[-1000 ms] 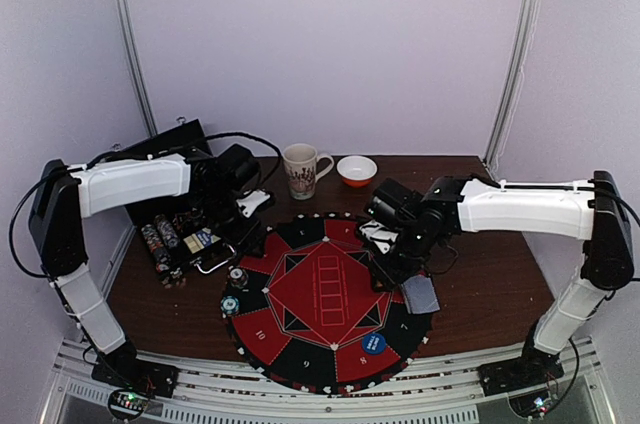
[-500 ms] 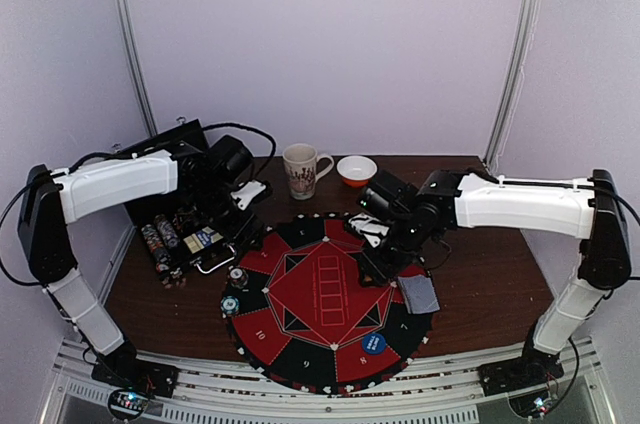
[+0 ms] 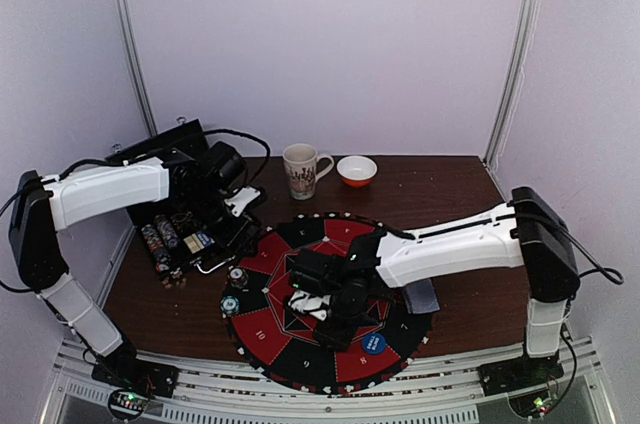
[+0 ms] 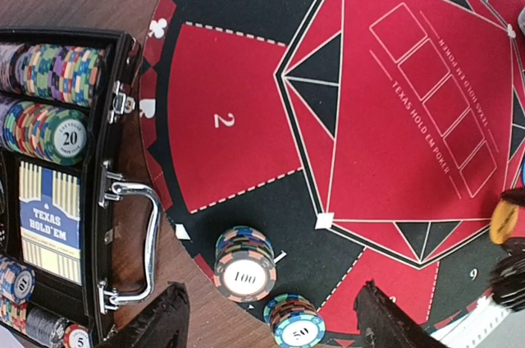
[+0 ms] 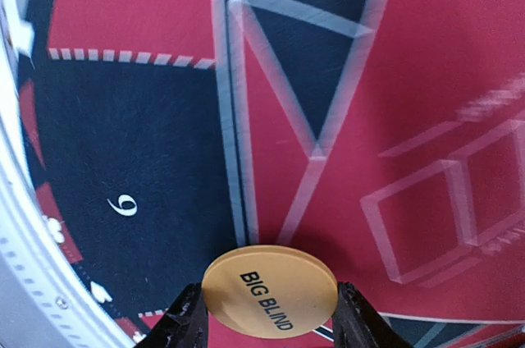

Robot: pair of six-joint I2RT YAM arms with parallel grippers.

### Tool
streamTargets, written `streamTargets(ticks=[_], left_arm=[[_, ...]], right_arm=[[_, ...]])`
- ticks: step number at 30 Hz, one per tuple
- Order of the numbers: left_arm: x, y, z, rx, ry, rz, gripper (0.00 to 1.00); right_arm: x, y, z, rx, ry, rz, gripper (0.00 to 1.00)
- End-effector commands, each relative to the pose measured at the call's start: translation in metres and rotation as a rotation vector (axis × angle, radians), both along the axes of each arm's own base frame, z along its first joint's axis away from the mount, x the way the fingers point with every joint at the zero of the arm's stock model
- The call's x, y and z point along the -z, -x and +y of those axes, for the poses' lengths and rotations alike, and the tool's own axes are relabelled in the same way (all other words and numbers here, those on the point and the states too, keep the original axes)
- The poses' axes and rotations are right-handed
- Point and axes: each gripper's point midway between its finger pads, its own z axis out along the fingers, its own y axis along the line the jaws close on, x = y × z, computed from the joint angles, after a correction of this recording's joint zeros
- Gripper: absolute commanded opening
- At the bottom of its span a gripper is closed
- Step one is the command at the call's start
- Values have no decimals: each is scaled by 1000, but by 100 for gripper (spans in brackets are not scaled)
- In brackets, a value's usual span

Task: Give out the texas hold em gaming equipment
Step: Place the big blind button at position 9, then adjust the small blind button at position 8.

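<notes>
Right pincer (image 5: 271, 321) holds orange disc (image 5: 271, 289) between its fingers.

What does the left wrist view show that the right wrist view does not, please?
Only the left wrist: the open black case holding striped chips and a Texas Hold'em card box, plus two chip stacks, marked 100 and 50, at the edge of the red-and-black mat. Only the right wrist: the BIG BLIND lettering on the orange disc gripped by the right end effector. Both: that mat, its segment 9 and its card outlines.
</notes>
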Motion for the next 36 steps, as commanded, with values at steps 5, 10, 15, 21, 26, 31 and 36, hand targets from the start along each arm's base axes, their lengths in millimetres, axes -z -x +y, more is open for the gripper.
streamTargets(ticks=[5, 10, 15, 21, 26, 31, 36], left_arm=[[-6, 3, 2, 4, 18, -32, 73], [-9, 2, 0, 12, 24, -40, 73], [-16, 2, -2, 29, 32, -61, 73], [-22, 4, -15, 78, 35, -86, 75], [-23, 8, -29, 114, 36, -88, 75], [-18, 12, -38, 131, 36, -71, 75], [-18, 16, -42, 153, 33, -74, 75]], right_arm=[[27, 26, 6, -129, 137, -78, 38], [14, 24, 6, -92, 126, -97, 69], [-17, 0, -23, 62, 102, -140, 82], [-5, -9, -82, 262, 143, -99, 83], [16, -1, -84, 266, 153, -55, 81], [32, 4, -88, 257, 187, -25, 67], [37, 20, -87, 263, 162, 49, 52]])
